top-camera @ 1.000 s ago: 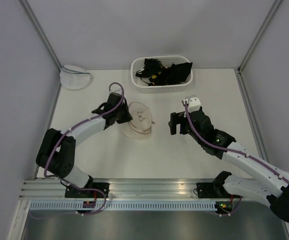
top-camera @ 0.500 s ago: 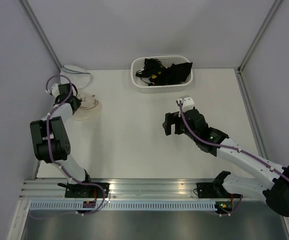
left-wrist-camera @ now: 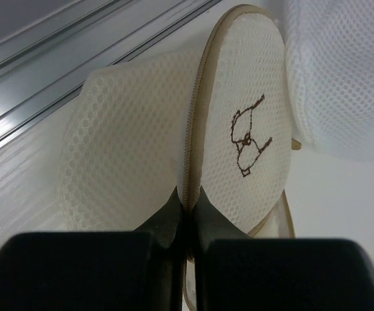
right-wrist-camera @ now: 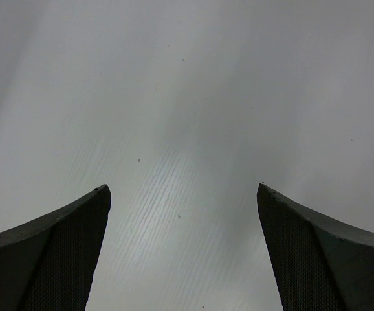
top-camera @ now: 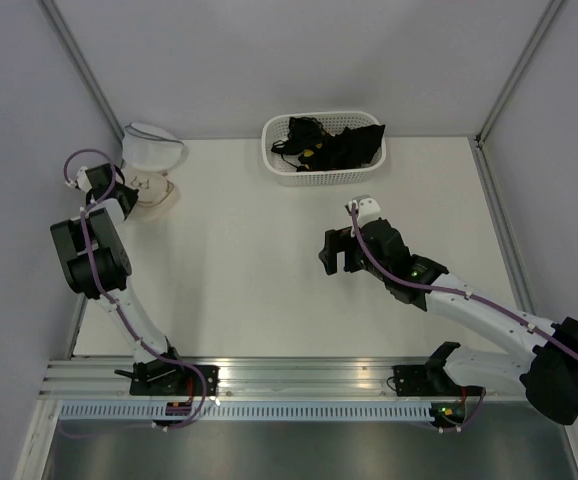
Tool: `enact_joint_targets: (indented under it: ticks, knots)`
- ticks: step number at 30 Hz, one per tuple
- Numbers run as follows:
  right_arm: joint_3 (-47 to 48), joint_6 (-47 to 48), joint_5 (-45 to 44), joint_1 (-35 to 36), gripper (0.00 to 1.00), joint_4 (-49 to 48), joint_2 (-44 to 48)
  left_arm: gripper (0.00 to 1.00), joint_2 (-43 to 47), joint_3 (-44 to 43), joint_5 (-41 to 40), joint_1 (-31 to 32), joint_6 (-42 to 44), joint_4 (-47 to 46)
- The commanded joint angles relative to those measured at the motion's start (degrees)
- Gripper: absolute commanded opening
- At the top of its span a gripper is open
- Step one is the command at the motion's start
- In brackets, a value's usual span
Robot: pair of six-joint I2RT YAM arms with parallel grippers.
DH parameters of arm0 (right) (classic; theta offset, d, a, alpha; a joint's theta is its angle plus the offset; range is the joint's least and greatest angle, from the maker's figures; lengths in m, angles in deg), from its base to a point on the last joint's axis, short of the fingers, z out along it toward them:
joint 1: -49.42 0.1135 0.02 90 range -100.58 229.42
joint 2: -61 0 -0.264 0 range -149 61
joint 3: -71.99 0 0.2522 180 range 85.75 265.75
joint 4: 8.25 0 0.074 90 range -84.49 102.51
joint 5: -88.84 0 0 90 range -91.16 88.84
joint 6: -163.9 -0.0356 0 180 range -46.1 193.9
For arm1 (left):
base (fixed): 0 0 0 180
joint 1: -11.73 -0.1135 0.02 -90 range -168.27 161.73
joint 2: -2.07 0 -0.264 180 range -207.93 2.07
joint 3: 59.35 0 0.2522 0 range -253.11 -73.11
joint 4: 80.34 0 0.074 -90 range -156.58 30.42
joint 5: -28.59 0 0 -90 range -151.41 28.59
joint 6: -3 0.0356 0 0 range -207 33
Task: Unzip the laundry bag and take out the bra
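Observation:
The laundry bag, white mesh with a tan rim and a small brown stitched figure, stands on edge at the far left of the table. It leans against the other white pouch. My left gripper is shut on its tan zipper rim, which the left wrist view shows pinched between the fingers, with the bag ahead. No black shows through the mesh. Black fabric with thin straps, the bra, lies in the white basket. My right gripper is open and empty over bare table.
The grey-blue-rimmed white pouch also shows at the right of the left wrist view. A small yellow item lies in the basket among the black fabric. The left wall and its aluminium rail are close beside the left gripper.
My left arm has swung the laundry bag from the table's middle to the far left, against the other pouch. My right gripper has drifted slightly left, still open.

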Motion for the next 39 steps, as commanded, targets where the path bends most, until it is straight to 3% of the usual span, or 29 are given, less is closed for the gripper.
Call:
enact_joint_targets:
  ticks: [1, 7, 10, 11, 13, 14, 17, 22, 26, 32, 33, 39]
  knots:
    - [-0.2, -1.0, -1.2, 0.1, 0.98, -1.8, -0.5, 0.02, -3.0, -6.4, 7.4, -0.9, 0.3, -6.8]
    - [-0.9, -1.3, -3.3, 0.1, 0.98, -1.4, -0.9, 0.05, -4.8, -9.9, 14.7, -2.0, -3.2, -12.7]
    - [-0.8, -1.1, -4.8, 0.1, 0.98, -1.5, -1.1, 0.41, -3.3, -9.2, 16.0, -2.1, -5.1, -13.1]
    - [-0.6, -1.0, -5.2, 0.1, 0.98, -1.4, -1.2, 0.64, -2.4, -8.5, 15.9, -2.1, -5.2, -13.0]
    - [-0.6, -1.0, -5.9, 0.1, 0.98, -1.7, -0.9, 0.93, 1.3, -4.9, 13.7, -2.1, -6.2, -12.4]
    - [-0.6, -1.0, -5.8, 0.1, 0.98, -1.8, -0.6, 0.99, 3.0, -3.4, 13.0, -2.1, -6.3, -11.9]
    - [-0.6, -1.3, -5.6, 0.1, 0.98, -2.5, 0.1, 1.0, 9.7, 2.3, 10.5, -2.0, -7.1, -10.3]
    - [-0.6, -1.4, -4.7, 0.0, 0.98, -3.2, 0.2, 1.0, 17.9, 6.7, 8.6, -0.6, -9.5, 2.6]
    - [-0.5, -2.4, -3.7, 0.0, 0.98, -3.9, 0.7, 1.0, 24.3, 11.4, 12.2, 3.4, -8.8, 5.3]
    - [-1.7, -3.1, -7.1, -0.2, 0.98, -3.7, 4.8, 1.0, 34.5, 18.1, 23.7, 17.6, -1.5, 4.5]
    - [-1.5, -2.9, -7.6, -0.3, 0.98, -3.2, 5.0, 1.0, 35.5, 18.9, 25.5, 23.4, 1.2, 4.5]
    - [-1.4, -3.6, -12.0, -1.3, 0.98, -0.8, 6.6, 1.0, 41.3, 26.2, 33.3, 41.8, 6.1, -0.2]
